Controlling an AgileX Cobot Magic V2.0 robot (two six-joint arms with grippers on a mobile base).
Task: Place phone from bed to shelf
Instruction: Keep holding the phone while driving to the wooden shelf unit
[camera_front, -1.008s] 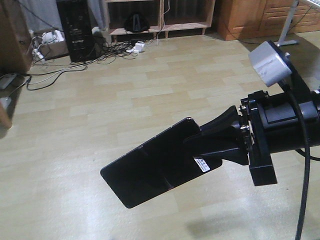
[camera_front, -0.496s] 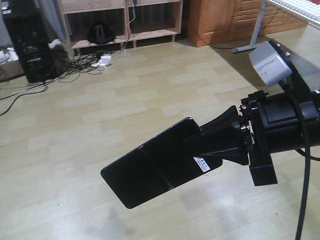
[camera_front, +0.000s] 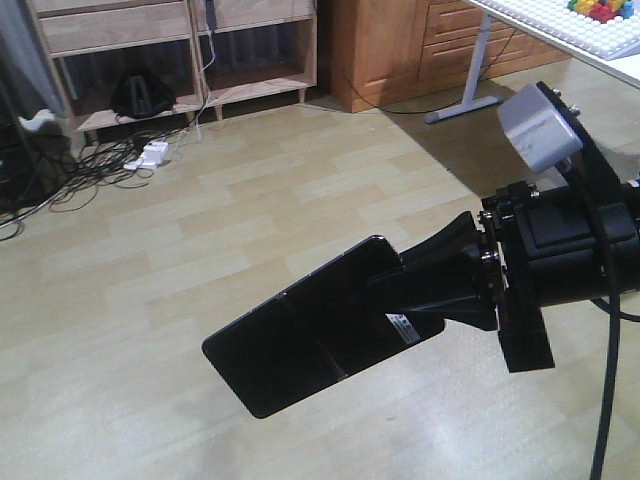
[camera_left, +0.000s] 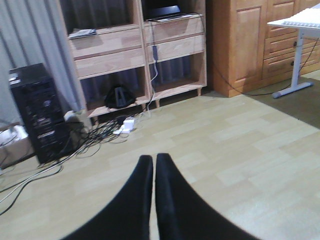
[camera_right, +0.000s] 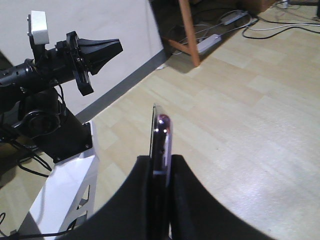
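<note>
The phone (camera_front: 295, 345), a glossy black slab with a crease and a small white sticker, hangs in the air above the wooden floor. My right gripper (camera_front: 390, 292) is shut on one end of it. In the right wrist view the phone (camera_right: 161, 132) shows edge-on with its pinkish rim, pinched between the two black fingers of the right gripper (camera_right: 160, 160). My left gripper (camera_left: 154, 160) is shut with nothing in it and points toward the shelf (camera_left: 107, 42); the left gripper (camera_right: 107, 50) also shows from the side. The light-wood shelf (camera_front: 115, 28) stands at the far left. The bed is out of view.
A tangle of cables and a power strip (camera_front: 145, 155) lies on the floor before the shelf. A black computer tower (camera_left: 37, 110) stands to its left. An orange-brown cabinet (camera_front: 400, 50) and a white table (camera_front: 560, 25) with its metal leg are at the back right.
The room has slid leftward across the front view as the base turns right; the shelf is now at the left edge and the white table has appeared. Phone and right gripper keep their pose.
</note>
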